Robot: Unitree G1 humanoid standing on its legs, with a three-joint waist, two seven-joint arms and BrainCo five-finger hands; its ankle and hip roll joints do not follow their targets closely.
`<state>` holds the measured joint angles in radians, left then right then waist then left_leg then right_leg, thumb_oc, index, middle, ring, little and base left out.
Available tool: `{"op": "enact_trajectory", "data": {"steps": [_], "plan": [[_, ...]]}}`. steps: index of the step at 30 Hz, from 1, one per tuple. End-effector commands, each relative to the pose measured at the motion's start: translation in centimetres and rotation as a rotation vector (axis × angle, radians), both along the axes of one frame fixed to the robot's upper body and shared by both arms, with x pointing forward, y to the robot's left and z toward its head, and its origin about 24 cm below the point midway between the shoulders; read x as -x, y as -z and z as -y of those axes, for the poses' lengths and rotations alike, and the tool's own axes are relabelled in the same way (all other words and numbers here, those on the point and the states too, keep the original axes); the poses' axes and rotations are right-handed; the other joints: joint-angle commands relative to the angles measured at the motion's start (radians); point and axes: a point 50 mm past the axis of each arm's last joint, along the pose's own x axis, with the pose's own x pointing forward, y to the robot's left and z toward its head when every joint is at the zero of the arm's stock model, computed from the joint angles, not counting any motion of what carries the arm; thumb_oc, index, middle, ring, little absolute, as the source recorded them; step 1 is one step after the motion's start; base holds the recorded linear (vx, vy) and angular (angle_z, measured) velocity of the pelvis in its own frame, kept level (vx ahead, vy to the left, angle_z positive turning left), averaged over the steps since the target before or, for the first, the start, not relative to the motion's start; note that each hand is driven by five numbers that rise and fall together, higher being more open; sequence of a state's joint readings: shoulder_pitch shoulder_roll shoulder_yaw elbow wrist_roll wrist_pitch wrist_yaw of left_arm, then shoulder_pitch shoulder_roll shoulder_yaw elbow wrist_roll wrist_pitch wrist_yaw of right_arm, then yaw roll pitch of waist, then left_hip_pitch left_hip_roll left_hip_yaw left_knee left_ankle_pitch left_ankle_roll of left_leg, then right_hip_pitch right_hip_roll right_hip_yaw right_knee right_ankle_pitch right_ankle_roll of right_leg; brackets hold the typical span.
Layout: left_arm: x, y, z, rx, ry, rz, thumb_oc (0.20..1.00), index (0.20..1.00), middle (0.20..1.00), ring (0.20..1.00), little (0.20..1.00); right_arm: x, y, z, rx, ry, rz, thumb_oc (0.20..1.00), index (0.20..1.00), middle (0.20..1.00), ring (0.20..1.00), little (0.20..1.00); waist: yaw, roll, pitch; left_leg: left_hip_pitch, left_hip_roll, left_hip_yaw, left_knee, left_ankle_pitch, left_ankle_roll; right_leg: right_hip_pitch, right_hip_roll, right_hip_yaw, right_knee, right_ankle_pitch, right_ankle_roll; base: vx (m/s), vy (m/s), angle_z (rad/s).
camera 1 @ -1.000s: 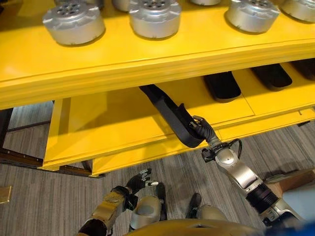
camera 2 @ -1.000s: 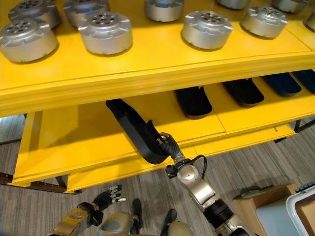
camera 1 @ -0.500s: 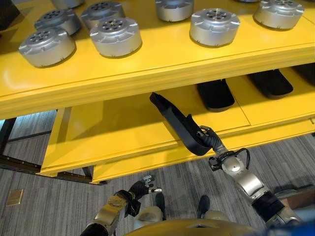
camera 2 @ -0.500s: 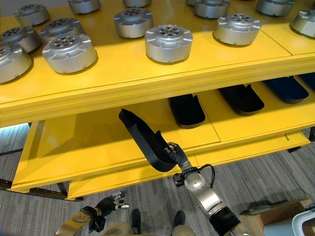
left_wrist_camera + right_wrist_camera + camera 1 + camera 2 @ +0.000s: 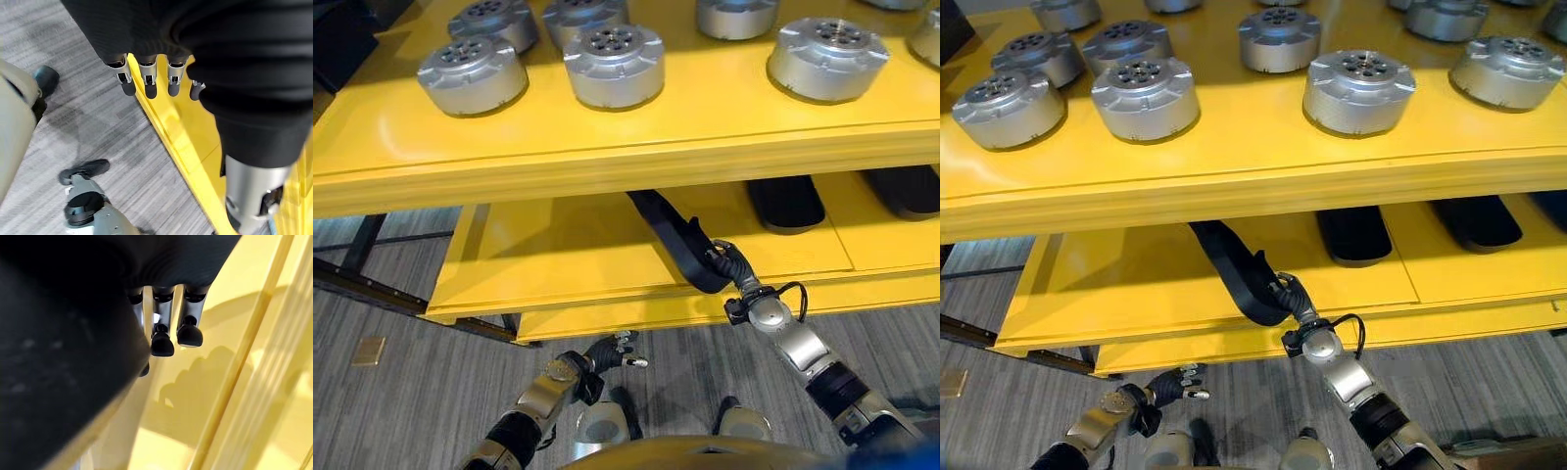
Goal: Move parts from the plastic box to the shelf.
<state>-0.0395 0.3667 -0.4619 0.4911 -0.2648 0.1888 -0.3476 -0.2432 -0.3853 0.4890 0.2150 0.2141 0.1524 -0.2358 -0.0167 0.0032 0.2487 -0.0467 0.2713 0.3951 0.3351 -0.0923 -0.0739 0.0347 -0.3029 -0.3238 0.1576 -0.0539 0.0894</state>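
**Long black part goes onto the lower shelf**

The robot's right hand [image 5: 729, 264] grips the near end of a long black part [image 5: 675, 235], its fingers curled round the rim, while the far end reaches back under the upper tier of the yellow shelf [image 5: 558, 264]. The part lies slantwise across the lower tier, left of two similar black parts [image 5: 786, 203] already set down side by side. Silver round parts [image 5: 613, 63] stand in rows on the upper tier. The left hand [image 5: 609, 351] hangs low over the grey floor [image 5: 401, 392], near the shelf's front edge, fingers spread open and holding nothing. The placing step appears to be under way; the next move likely calls for sliding the part farther in, squaring it with its neighbours, then letting go.
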Motion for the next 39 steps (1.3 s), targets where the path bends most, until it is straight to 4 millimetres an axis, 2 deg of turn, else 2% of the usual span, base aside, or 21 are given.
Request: {"op": "enact_trajectory", "data": {"steps": [1, 4, 6, 7, 12, 16, 21, 27, 31, 35, 39], "plan": [[0.1, -0.7, 2.4, 0.089, 0.086, 0.016, 1.000, 1.000, 1.000, 1.000, 1.000, -1.4, -3.2, -0.2, -0.072, -0.028, 0.142, 0.200, 0.200, 0.200, 0.200, 0.200, -0.005, 0.049, -0.045, 0.109, 0.068, -0.018, -0.128, 0.167, -0.044, -0.070, 0.060, -0.004, 0.104, -0.076, -0.027, 0.04, 0.303, 0.03], [0.1, -0.4, 1.7, 0.061, 0.064, -0.013, 1.000, 1.000, 1.000, 1.000, 1.000, -1.3, -2.6, -0.1, -0.096, 0.005, 0.118, 0.200, 0.200, 0.200, 0.200, 0.200, -0.019, 0.059, -0.043, 0.134, 0.041, 0.003, -0.167, 0.125, -0.033, -0.063, 0.034, -0.002, 0.127, -0.069, -0.005, 0.06, 0.261, 0.05], [0.4, -0.2, 1.0, 0.054, 0.033, -0.028, 1.000, 1.000, 1.000, 1.000, 1.000, -1.1, -2.2, -0.2, -0.089, 0.016, 0.112, 0.200, 0.200, 0.200, 0.200, 0.200, -0.014, 0.063, -0.036, 0.135, 0.016, -0.016, -0.177, 0.103, -0.018, -0.046, 0.032, 0.015, 0.117, -0.059, 0.006, 0.09, 0.280, 0.00], [1.2, 0.1, 0.0, 0.042, 0.007, -0.037, 1.000, 1.000, 1.000, 1.000, 1.000, -1.0, -1.9, 0.0, -0.089, 0.036, 0.110, 0.200, 0.200, 0.200, 0.200, 0.200, 0.001, 0.064, -0.030, 0.131, -0.007, -0.035, -0.190, 0.080, -0.003, -0.040, 0.028, 0.028, 0.101, -0.040, 0.020, 0.05, 0.267, 0.44], [2.7, 0.6, -1.3, 0.029, -0.068, -0.048, 1.000, 1.000, 1.000, 1.000, 1.000, -0.9, -2.0, 0.4, -0.087, 0.088, 0.122, 0.200, 0.200, 0.200, 0.200, 0.200, 0.035, 0.054, -0.007, 0.125, -0.021, -0.058, -0.204, 0.073, 0.010, -0.040, 0.019, 0.028, 0.094, -0.025, 0.043, -0.02, 0.084, 0.22], [3.1, 0.6, -1.5, 0.055, -0.069, -0.042, 1.000, 1.000, 1.000, 1.000, 1.000, -1.2, -2.2, 1.0, -0.083, 0.124, 0.142, 0.200, 0.200, 0.200, 0.200, 0.200, 0.054, 0.042, 0.004, 0.112, -0.016, -0.065, -0.201, 0.075, 0.009, -0.043, 0.018, 0.021, 0.093, -0.022, 0.050, -0.02, -0.003, 0.13], [2.6, 0.3, -1.3, 0.056, -0.093, -0.007, 1.000, 1.000, 1.000, 1.000, 1.000, -2.9, -3.6, 1.9, -0.030, 0.214, 0.209, 0.200, 0.200, 0.200, 0.200, 0.200, 0.085, 0.028, 0.032, 0.068, 0.004, -0.067, -0.167, 0.078, -0.004, -0.062, 0.020, 0.014, 0.110, -0.028, 0.053, -0.03, -0.018, 0.08], [1.0, -0.4, -1.2, 0.062, -0.087, 0.035, 1.000, 1.000, 1.000, 1.000, 1.000, -6.0, -7.0, 5.9, 0.122, 0.350, 0.302, 0.200, 0.200, 0.200, 0.200, 0.200, 0.111, 0.027, 0.082, 0.020, 0.032, -0.070, -0.154, 0.091, -0.026, -0.100, 0.018, 0.003, 0.133, -0.030, 0.058, -0.12, -0.010, 0.01], [0.4, -1.0, -1.1, 0.099, -0.075, 0.066, 1.000, 1.000, 1.000, 1.000, 1.000, -6.9, -7.5, 7.4, 0.170, 0.390, 0.279, 0.200, 0.200, 0.200, 0.200, 0.200, 0.121, 0.026, 0.097, 0.008, 0.041, -0.069, -0.149, 0.097, -0.033, -0.110, 0.014, 0.001, 0.138, -0.026, 0.061, -0.04, -0.012, 0.01], [-0.4, -1.5, -1.1, 0.127, -0.095, 0.071, 1.000, 1.000, 1.000, 1.000, 1.000, -7.5, -7.6, 8.1, 0.214, 0.423, 0.265, 0.200, 0.200, 0.200, 0.200, 0.200, 0.134, 0.024, 0.115, -0.012, 0.046, -0.071, -0.127, 0.092, -0.035, -0.126, 0.009, 0.004, 0.149, -0.023, 0.065, -0.04, -0.032, 0.00], [-1.0, -1.6, -1.2, 0.077, -0.049, 0.083, 1.000, 1.000, 1.000, 1.000, 1.000, -8.2, -8.0, 9.2, 0.252, 0.481, 0.252, 0.200, 0.200, 0.200, 0.200, 0.200, 0.143, 0.024, 0.138, -0.045, 0.055, -0.076, -0.093, 0.088, -0.039, -0.152, 0.005, 0.008, 0.173, -0.024, 0.064, -0.05, -0.021, -0.01]]}}
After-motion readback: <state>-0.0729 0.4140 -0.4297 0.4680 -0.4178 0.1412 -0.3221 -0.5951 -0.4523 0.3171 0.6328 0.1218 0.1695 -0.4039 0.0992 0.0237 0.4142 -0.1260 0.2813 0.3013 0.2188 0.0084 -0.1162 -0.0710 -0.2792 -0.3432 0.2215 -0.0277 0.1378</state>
